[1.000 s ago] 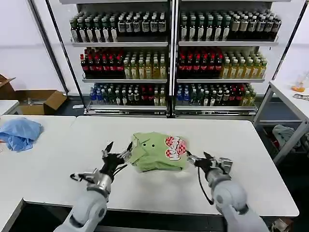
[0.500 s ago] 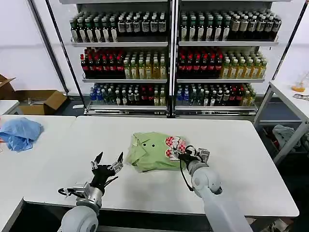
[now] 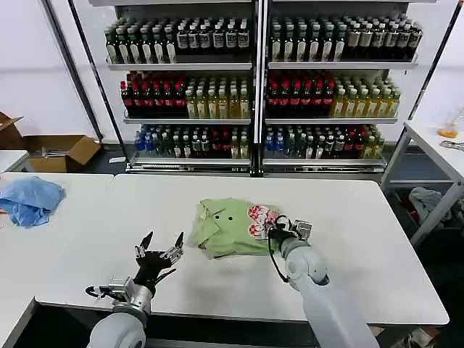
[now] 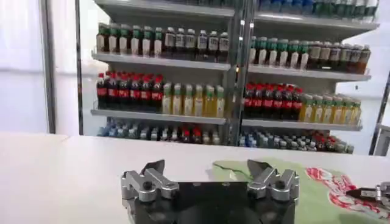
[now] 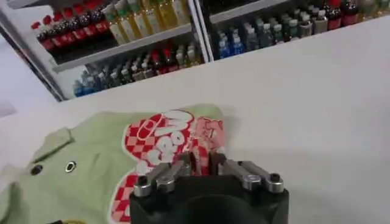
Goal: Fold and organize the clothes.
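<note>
Now R gripper (image 3: 274, 230) pinches shirt (image 3: 228, 228) edge; L gripper (image 3: 161, 249) idle, spread.

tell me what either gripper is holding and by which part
The right gripper pinches the green shirt at its printed edge; the left gripper is open, holding nothing.

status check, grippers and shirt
Right gripper shut on the light green folded cotton shirt at its printed edge. Left gripper open, clear of it. Nothing in the way.

White table (image 3: 377, 217), folded light green shirt (image 3: 225, 230) lying near its middle
</note>
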Motion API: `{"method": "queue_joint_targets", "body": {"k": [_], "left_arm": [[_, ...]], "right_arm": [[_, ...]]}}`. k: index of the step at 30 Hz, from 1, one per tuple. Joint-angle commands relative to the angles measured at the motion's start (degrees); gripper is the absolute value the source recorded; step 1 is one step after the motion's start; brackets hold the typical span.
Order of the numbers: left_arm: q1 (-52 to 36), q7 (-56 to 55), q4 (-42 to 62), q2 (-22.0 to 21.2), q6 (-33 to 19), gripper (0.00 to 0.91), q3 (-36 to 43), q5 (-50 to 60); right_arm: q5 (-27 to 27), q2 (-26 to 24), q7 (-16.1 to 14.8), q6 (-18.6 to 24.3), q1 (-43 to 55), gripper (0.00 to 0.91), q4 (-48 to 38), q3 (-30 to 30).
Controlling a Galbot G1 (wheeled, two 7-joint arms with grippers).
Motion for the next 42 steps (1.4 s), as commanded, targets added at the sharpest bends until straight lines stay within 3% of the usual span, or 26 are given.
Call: {"method": "queue_joint_targets", "body": {"k": [1, 19, 24, 25, 26, 31, 35, 42], "left_arm": [[0.5, 0.3, -0.1, 0.1, 1.9, 0.907, -0.1, 0.2], [1.0, 1.2, -0.5, -0.6, 3.1, 0.907, 1.5, 0.9], [1.0, 1.3, -0.7, -0.8, 3.2, 0.907, 2.0, 1.0], [1.0, 1.3, -0.8, -0.9, 3.2, 0.907, 2.1, 0.9], [0.9, 1.4, -1.0, -0.9, 3.1, 0.907, 2.1, 0.8], [1.2, 1.4, -2.2, -0.9, 2.2, 0.907, 1.9, 0.0], [1.7, 1.4, -3.1, -0.7, 1.7, 0.907, 1.4, 0.1], [2.4, 1.4, -4.3, -1.2, 1.5, 0.907, 1.1, 0.4]], "right_arm": [[-2.2, -0.9, 0.2, 0.9, 1.0, 0.000, -1.7, -0.3], [-6.7, -8.0, -2.4, 1.8, 1.1, 0.000, -2.4, 6.0], [-11.0, -8.5, -4.8, 0.5, 0.1, 0.000, -1.6, 6.3], [-11.6, -8.6, -6.0, 0.7, -0.4, 0.333, -0.7, 6.4], [-12.0, -8.6, -7.1, 1.7, -1.0, 0.907, 0.5, 6.5], [-22.4, -10.0, -9.2, 14.0, -6.9, 0.907, 7.4, 7.5], [-28.0, -12.1, -10.0, 20.0, -15.5, 0.907, 16.2, 10.6], [-28.6, -12.0, -10.8, 24.1, -32.6, 0.907, 30.9, 20.7]]}}
